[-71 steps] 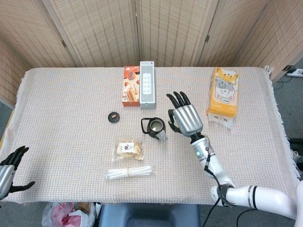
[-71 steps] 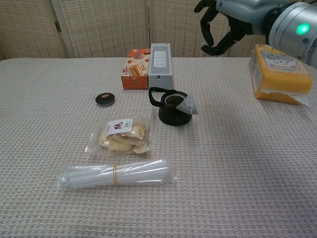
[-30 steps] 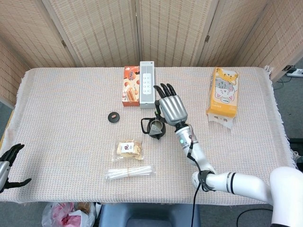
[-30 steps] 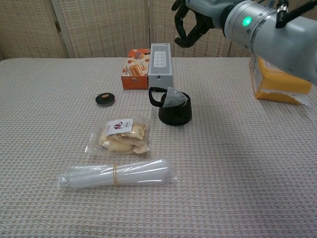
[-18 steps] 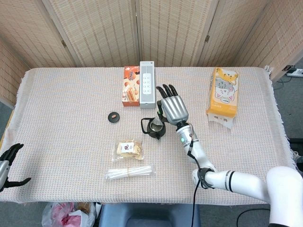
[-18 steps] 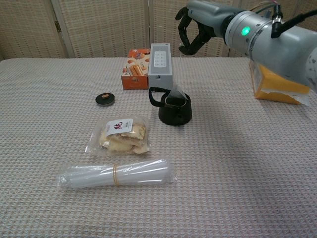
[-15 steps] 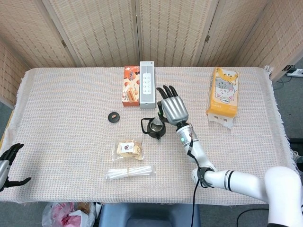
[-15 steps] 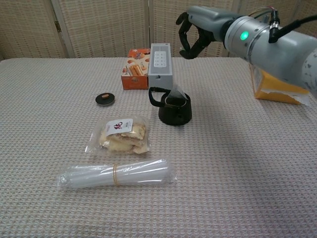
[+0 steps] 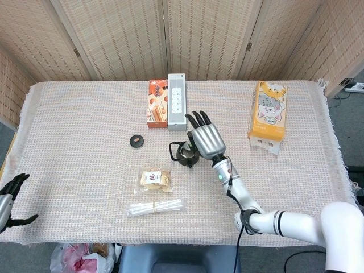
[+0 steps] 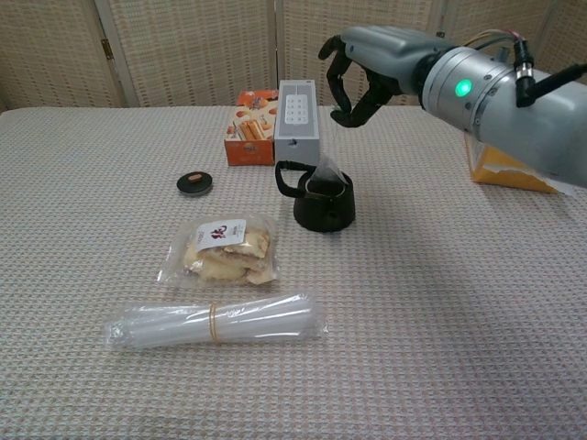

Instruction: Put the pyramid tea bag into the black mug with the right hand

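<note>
The black mug (image 10: 323, 209) stands mid-table with its handle to the left, and it also shows in the head view (image 9: 182, 154). The pale pyramid tea bag (image 10: 326, 175) sits in the mug's mouth, its tip poking above the rim. My right hand (image 10: 361, 75) hovers above and just behind the mug with its fingers curved and pinched together, holding the tea bag's string; in the head view this hand (image 9: 206, 138) partly covers the mug's right side. My left hand (image 9: 9, 200) hangs off the table's near left corner, fingers spread and empty.
A snack packet (image 10: 220, 247) and a banded bundle of clear straws (image 10: 215, 321) lie in front of the mug. A small black disc (image 10: 194, 181) lies to its left. An orange box (image 10: 250, 138) and a grey-white box (image 10: 297, 120) stand behind; a yellow tissue pack (image 9: 268, 114) lies right.
The tea bag went from leaning on the mug's right side to sitting in its mouth. My right hand moved left over the mug, then dipped slightly, still holding the tea bag's string.
</note>
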`<act>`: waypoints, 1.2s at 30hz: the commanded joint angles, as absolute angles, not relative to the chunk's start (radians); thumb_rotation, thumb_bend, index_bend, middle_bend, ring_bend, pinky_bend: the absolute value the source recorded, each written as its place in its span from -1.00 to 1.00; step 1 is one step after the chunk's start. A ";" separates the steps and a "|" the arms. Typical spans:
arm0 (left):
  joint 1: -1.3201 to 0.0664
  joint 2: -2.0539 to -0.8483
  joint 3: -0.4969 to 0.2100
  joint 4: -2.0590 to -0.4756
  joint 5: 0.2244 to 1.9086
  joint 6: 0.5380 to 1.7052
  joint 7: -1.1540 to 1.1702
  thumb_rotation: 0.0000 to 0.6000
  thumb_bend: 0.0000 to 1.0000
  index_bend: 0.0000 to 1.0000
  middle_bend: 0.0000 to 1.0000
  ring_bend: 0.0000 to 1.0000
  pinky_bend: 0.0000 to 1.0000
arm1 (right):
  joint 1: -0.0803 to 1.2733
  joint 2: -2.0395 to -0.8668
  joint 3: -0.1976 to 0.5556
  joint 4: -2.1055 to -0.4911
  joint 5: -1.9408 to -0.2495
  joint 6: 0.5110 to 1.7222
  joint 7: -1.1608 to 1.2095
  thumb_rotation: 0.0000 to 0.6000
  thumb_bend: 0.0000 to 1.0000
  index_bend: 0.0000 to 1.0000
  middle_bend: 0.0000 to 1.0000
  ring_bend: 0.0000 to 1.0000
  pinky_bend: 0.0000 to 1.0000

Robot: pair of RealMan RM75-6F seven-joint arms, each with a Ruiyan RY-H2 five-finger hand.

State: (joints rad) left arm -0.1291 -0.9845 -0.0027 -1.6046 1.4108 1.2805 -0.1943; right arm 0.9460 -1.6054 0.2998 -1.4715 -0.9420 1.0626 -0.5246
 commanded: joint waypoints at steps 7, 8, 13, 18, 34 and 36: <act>-0.124 -0.983 -0.001 -1.608 1.420 1.293 -0.194 1.00 -0.74 -1.00 -0.83 -0.72 -0.44 | 0.931 -1.585 0.297 -1.528 -0.955 1.081 -0.525 1.00 -0.29 0.35 -0.80 -1.00 -1.00; -0.122 -0.983 0.000 -1.609 1.422 1.296 -0.195 1.00 -0.74 -1.00 -0.83 -0.72 -0.44 | 0.930 -1.584 0.295 -1.534 -0.956 1.082 -0.528 1.00 -0.29 0.35 -0.80 -1.00 -1.00; -0.117 -0.981 0.001 -1.610 1.431 1.309 -0.197 1.00 -0.74 -1.00 -0.83 -0.72 -0.44 | 0.927 -1.581 0.285 -1.558 -0.968 1.092 -0.545 1.00 -0.28 0.35 -0.80 -1.00 -1.00; -0.115 -0.980 0.002 -1.610 1.435 1.312 -0.201 1.00 -0.74 -1.00 -0.83 -0.72 -0.44 | 0.924 -1.579 0.286 -1.577 -0.972 1.102 -0.552 1.00 -0.28 0.35 -0.80 -1.00 -1.00; -0.107 -0.976 0.006 -1.612 1.450 1.331 -0.206 1.00 -0.74 -1.00 -0.83 -0.72 -0.44 | 0.917 -1.575 0.283 -1.624 -0.978 1.137 -0.599 1.00 -0.27 0.35 -0.80 -1.00 -1.00; -0.107 -0.976 0.005 -1.611 1.450 1.331 -0.207 1.00 -0.74 -1.00 -0.83 -0.72 -0.44 | 0.917 -1.577 0.282 -1.625 -0.978 1.134 -0.599 1.00 -0.27 0.35 -0.80 -1.00 -1.00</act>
State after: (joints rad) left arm -0.1066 -0.9765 0.0055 -1.6112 1.4499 1.3312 -0.2066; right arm 0.9167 -1.5757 0.2829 -1.6246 -0.9780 1.1350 -0.5985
